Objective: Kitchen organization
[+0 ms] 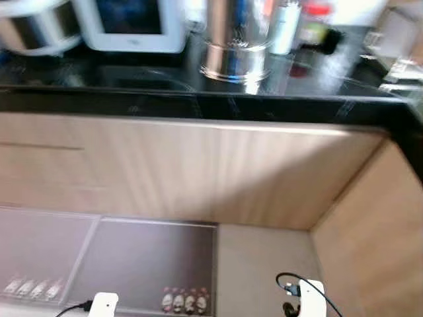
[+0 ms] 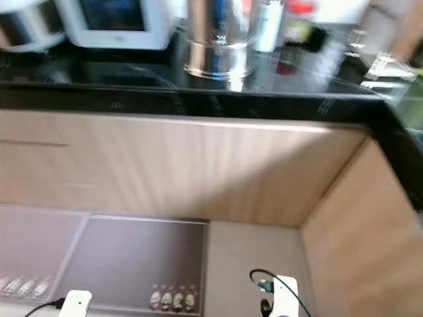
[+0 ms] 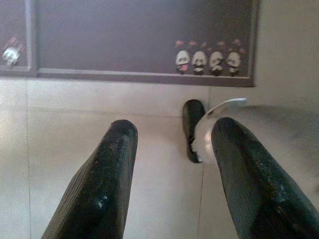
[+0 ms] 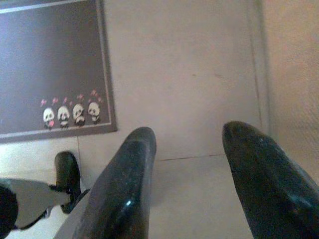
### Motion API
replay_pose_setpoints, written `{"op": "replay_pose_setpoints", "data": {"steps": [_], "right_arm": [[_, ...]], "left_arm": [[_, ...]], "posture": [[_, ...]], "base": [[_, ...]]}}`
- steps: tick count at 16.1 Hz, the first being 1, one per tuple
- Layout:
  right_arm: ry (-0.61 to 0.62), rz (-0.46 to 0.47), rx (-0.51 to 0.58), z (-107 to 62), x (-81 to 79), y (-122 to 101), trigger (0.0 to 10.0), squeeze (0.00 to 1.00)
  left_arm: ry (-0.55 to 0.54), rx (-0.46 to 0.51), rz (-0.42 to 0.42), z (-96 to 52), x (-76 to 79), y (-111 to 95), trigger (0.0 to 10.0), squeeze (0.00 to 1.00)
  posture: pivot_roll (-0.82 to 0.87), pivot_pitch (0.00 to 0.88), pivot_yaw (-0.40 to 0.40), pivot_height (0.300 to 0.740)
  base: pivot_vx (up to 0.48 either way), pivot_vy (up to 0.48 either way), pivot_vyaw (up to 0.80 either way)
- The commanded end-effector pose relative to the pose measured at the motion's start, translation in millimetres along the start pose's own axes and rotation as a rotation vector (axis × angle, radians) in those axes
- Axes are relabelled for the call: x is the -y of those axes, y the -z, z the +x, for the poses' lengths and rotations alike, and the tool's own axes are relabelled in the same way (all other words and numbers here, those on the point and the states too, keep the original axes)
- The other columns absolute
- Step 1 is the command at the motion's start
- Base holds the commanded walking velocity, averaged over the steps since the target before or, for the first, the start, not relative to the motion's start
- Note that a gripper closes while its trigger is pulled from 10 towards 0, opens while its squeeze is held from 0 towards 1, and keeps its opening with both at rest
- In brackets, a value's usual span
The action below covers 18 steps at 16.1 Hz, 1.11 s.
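Black countertop [image 1: 198, 99] items blurred | left pincer [image 3: 172, 164] spread, empty | right pincer [image 4: 192, 169] spread over bare floor

Black desk [image 1: 198, 99] crowded along its back — steel pot [image 1: 236, 39], white appliance [image 1: 129, 25], bottles [image 1: 285, 26]; front strip bare. Wood cabinets [image 1: 198, 172] wall the corner.

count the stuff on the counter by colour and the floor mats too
White appliances: 2 (rice cooker, box-shaped unit)
Silver pot: 1
White bottle: 1
Red-capped container, blurred: 1
Dark floor mats: 2 (panda mat, left mat)
Total: 7
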State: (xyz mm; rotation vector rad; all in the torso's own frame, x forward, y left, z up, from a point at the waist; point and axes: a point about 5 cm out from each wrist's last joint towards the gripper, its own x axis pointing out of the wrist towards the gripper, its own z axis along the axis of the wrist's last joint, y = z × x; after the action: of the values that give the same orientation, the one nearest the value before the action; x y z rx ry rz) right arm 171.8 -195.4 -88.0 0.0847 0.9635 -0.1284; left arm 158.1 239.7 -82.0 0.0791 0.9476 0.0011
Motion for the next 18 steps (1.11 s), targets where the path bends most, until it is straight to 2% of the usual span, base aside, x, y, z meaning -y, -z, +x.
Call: {"op": "replay_pose_setpoints", "data": {"steps": [1, 9, 18], "right_arm": [[-0.003, -0.011, -0.013, -0.4, -0.3, 3.1, 10.0, 0.0], [-0.005, -0.021, -0.017, -0.8, -0.8, 5.1, 10.0, 0.0], [-0.009, -0.024, -0.007, 0.0, -1.9, 1.2, 10.0, 0.0]], "left_arm": [[-0.005, -0.007, -0.002, -1.0, -1.8, 2.6, 10.0, 0.0], [0.01, -0.015, 0.008, -1.4, -0.7, 4.7, 10.0, 0.0], [0.017, -0.013, 0.004, -1.1, -0.1, 3.8, 10.0, 0.0]], "posture": [[0.07, 0.065, -0.025, 0.74], [0.06, 0.058, -0.026, 0.74], [0.06, 0.107, -0.027, 0.74]], "base": [[0.0, 0.0, -0.71], [0.0, 0.0, -0.69], [0.0, 0.0, -0.68]]}}
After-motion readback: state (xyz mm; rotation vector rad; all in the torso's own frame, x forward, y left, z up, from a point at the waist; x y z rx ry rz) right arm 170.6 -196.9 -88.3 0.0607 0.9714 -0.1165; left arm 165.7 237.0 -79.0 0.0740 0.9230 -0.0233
